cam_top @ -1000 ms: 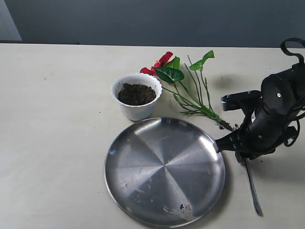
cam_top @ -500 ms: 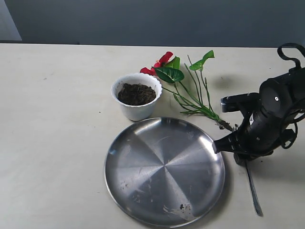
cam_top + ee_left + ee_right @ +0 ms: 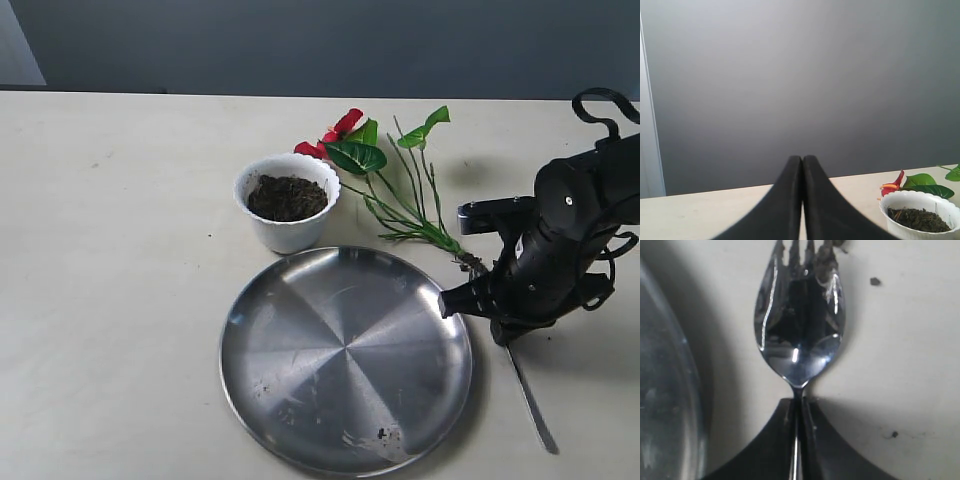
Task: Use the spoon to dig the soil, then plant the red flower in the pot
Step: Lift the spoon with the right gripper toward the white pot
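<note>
The right claw [image 3: 799,406] is pressed together on the spoon [image 3: 531,402], pinching its thin handle just behind the bowl. In the right wrist view the shiny bowl juts straight out past the fingertips [image 3: 812,412], and its far end is cut into short prongs with dark crumbs on them. The long handle trails out behind the claw toward the desk's [image 3: 120,250] near right corner. The spoon is just beside the right rim of the steel plate [image 3: 300,330], which lies flat by the middle of the near edge; whether the spoon touches the desk cannot be told. The left claw [image 3: 802,172] is closed too, its two black fingers touching along their length with nothing between them, and it points across the desk with the pot at the side of its view. The pot [image 3: 287,225] stands upright near the middle of the desk, just behind the plate, with the soil [image 3: 287,197] filling it nearly to the scalloped rim. The red flower [image 3: 345,124] lies on its side behind and to the right of the pot, its blooms beside the pot and its stems running toward the right arm, the root end near that arm. Counted: one spoon, one pot, one plate, one flower plant, two claws.
</note>
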